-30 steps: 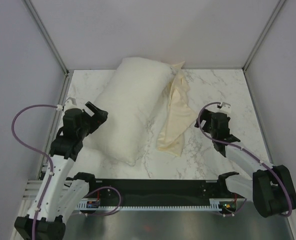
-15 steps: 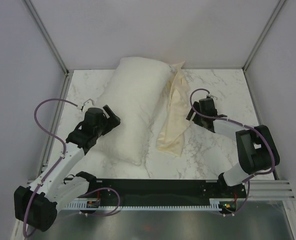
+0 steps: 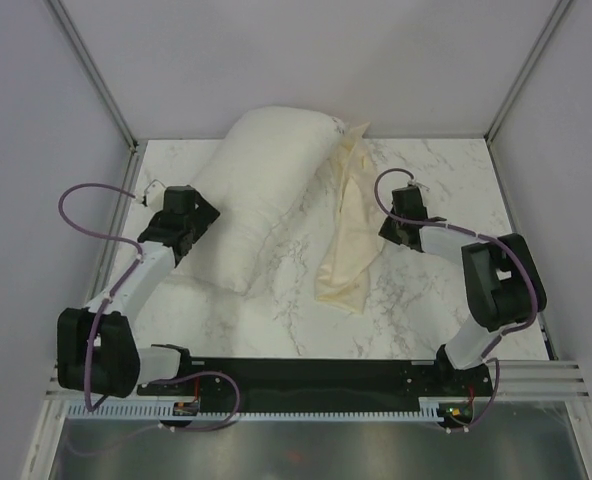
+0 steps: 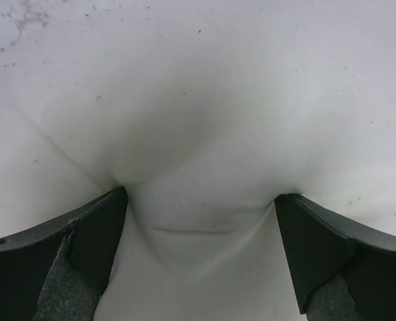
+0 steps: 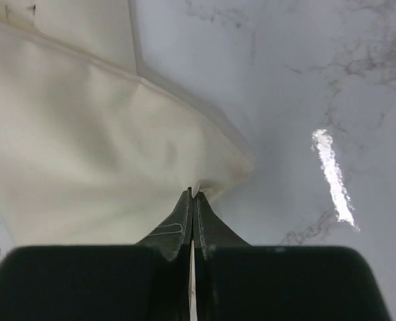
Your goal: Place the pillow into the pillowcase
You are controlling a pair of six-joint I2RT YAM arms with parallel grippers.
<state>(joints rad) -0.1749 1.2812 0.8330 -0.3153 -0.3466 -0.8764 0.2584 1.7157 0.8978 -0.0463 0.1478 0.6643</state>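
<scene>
The pillow (image 3: pixel 261 205) lies on the far left half of the marble table (image 3: pixel 446 180). Its long axis is slanted, from the far middle down toward the near left. The pillowcase (image 3: pixel 348 240) lies just to its right as a narrow, crumpled strip running far to near. Its far end touches the pillow's far right corner, and its near end lies apart from the pillow on bare marble. Which end of the case is the open one cannot be told.

The right gripper (image 5: pixel 192 200) is at the case's right edge, about halfway along. Its jaws are clenched tight, and a pucker of cream cloth appears to be pinched at their tips. The left gripper (image 4: pixel 201 200) is on the pillow's left flank, its jaws spread wide and pressed into the stuffing, gripping nothing.

Each arm is therefore nearest its own piece. Pillow and case lie side by side rather than end to end, so the next move likely has to bring the case's mouth round to a pillow end.
</scene>
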